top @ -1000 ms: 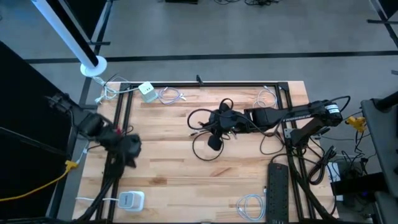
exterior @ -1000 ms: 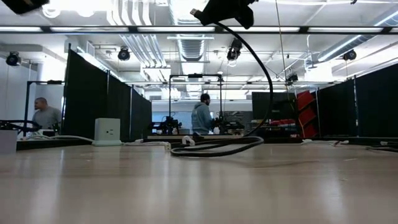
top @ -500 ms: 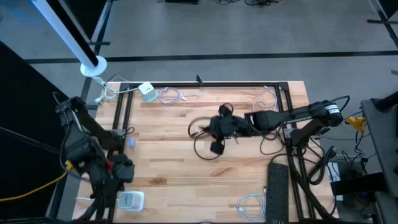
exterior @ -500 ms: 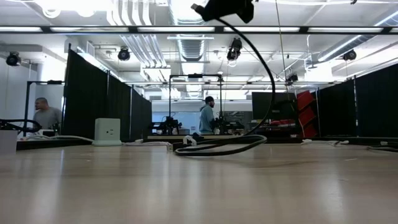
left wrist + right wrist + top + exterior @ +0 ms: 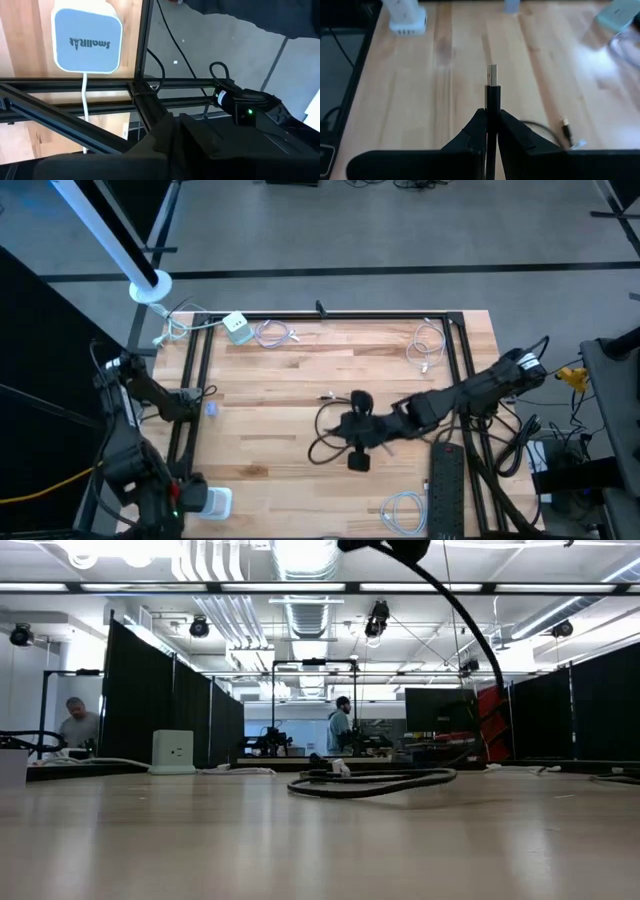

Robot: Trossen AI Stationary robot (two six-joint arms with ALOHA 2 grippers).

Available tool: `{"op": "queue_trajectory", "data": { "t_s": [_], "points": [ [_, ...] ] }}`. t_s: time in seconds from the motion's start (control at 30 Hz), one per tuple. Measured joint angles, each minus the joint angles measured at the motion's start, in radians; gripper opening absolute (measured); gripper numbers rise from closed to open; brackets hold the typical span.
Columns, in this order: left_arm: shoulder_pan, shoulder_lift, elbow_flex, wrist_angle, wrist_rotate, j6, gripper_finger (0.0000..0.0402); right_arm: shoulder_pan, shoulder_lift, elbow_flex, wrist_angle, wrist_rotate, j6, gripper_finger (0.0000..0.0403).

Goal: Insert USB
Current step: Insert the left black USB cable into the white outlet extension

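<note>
My right gripper [image 5: 491, 112] hangs over the middle of the table [image 5: 358, 430], shut on a black USB plug [image 5: 492, 95] whose metal tip [image 5: 492, 75] juts out past the fingers. The plug's black cable [image 5: 470, 620] drops from the gripper to a loose coil [image 5: 335, 442] lying on the wood. A white charger block [image 5: 211, 502] lies flat at the near left corner, its cord running off the edge. My left gripper [image 5: 172, 131] is shut and empty. It sits beside that block, over the black frame rail [image 5: 75, 85] at the table's left edge. My right gripper pinches the plug's black body [image 5: 492, 100] between its two fingers [image 5: 475, 125]. The plug lies along the fingers with its metal tip ahead of them, lifted clear of the table. The cable trails off slack to the coil [image 5: 370, 783] resting on the table.
A white-and-green charger [image 5: 237, 327] and a white cable [image 5: 272, 333] lie at the far left. More white cables sit far right [image 5: 428, 340] and near right [image 5: 400, 510]. A black power strip [image 5: 447, 485] lies along the right side. People stand in the room beyond.
My right gripper has moved toward the table's near edge with the plug, and the cable coil has slid along the table after it. My left arm has drawn back toward the near left corner, ending beside the white charger block.
</note>
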Motion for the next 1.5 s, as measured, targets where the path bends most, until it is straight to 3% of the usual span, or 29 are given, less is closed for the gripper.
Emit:
{"op": "queue_trajectory", "data": {
  "t_s": [0.13,0.47,0.63,0.83,1.5],
  "points": [
    [0.0,0.0,0.0,-0.037,-0.044,0.041,0.009,0.017,0.05,0.0,0.0,-0.002,0.04,0.0019],
    [0.0,0.017,-0.029,-0.068,-0.216,0.122,0.0292,0.016,0.11,0.0,0.001,-0.004,0.083,0.0019],
    [0.001,0.038,-0.076,-0.069,-0.246,0.143,0.0356,0.016,0.111,0.0,0.002,-0.001,0.083,0.0019],
    [0.0,0.074,-0.119,-0.053,-0.245,0.133,0.0379,0.016,0.111,0.0,0.002,0.0,0.084,0.0019],
    [-0.061,0.12,-0.293,-0.013,-0.271,0.137,0.0366,0.016,0.112,0.0,0.002,-0.013,0.102,0.0019]
  ]
}}
